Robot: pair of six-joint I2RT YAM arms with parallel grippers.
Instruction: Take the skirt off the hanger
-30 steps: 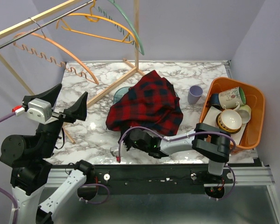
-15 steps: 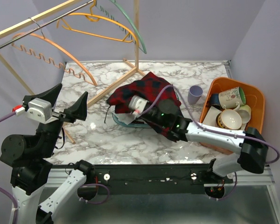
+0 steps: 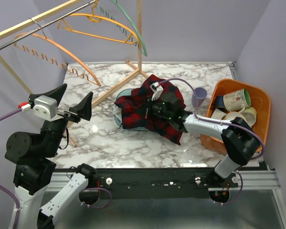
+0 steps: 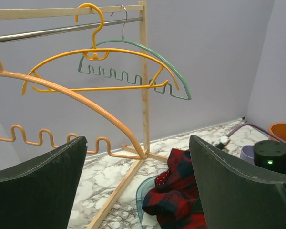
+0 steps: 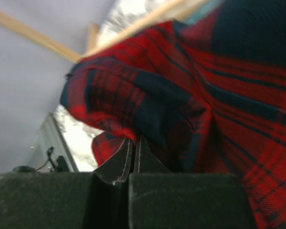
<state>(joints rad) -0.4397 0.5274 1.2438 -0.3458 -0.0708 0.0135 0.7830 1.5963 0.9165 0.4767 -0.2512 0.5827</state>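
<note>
Two risks stand out. First, my right gripper [image 5: 134,143] is closed tight with its tips pressed against the skirt [image 3: 133,114], and I cannot tell whether a fold is actually pinched between them. Cloth this thin and limp could slide free the moment I lift. Second, the skirt lies heaped mid-table [image 3: 100,138] on top of the blue tray [image 3: 118,117], of which only a curved edge shows at the left. A sideways pull would likely drag the tray along. My right forearm also lies just beside the lilac cup [image 3: 199,97] and the orange basket [image 3: 263,121], so a wide swing could knock either. My left gripper [image 3: 78,90] hangs wide open, holding nothing, well apart from the work.

Materials: the skirt is soft woven plaid, red and dark navy, crumpled into deep folds. The tray looks like smooth, hard, pale translucent plastic. The table is glossy and marble-patterned, probably slick enough to give the tray little hold. The rack [image 4: 144,119] is bare wood with a metal rail.
</note>
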